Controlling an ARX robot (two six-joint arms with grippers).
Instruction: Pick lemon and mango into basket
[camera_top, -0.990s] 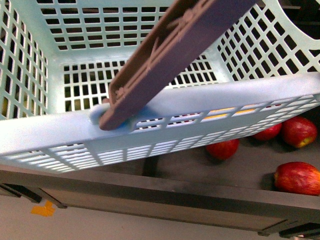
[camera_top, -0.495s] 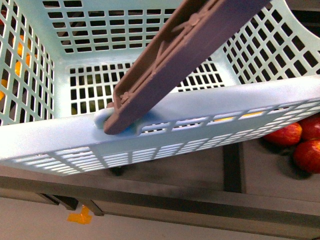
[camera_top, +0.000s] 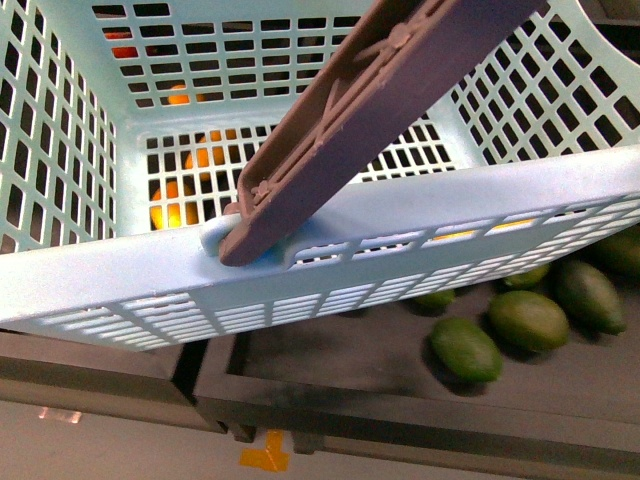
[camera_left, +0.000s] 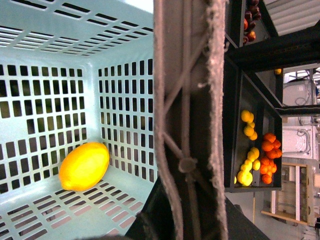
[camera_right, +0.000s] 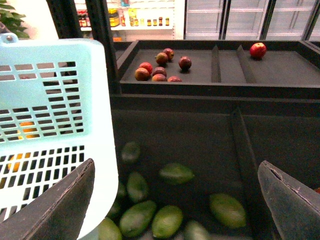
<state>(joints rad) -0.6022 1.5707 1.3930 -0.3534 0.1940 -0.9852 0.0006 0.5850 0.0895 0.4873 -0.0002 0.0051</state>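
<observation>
The turquoise basket (camera_top: 420, 215) fills the front view, tilted, hanging close to the camera. Its brown handle (camera_top: 370, 110) crosses the frame. In the left wrist view my left gripper (camera_left: 186, 200) is shut on that handle (camera_left: 185, 100). A yellow oval fruit with a pointed end, apparently the lemon (camera_left: 84, 166), lies on the basket floor (camera_left: 75, 215). I cannot pick out the mango. My right gripper (camera_right: 175, 200) is open and empty, beside the basket's wall (camera_right: 50, 100), above green fruits.
Green oval fruits (camera_top: 465, 348) lie in a dark shelf bin under the basket; they also show in the right wrist view (camera_right: 167, 220). Red fruits (camera_right: 160, 70) sit on a farther shelf. Small yellow fruits (camera_left: 247, 170) and orange tangerines (camera_left: 270, 150) fill a distant tray.
In the front view the shelf below has slid to the right: the red apples have left the view and green fruits have come in. The basket stays held by its handle.
</observation>
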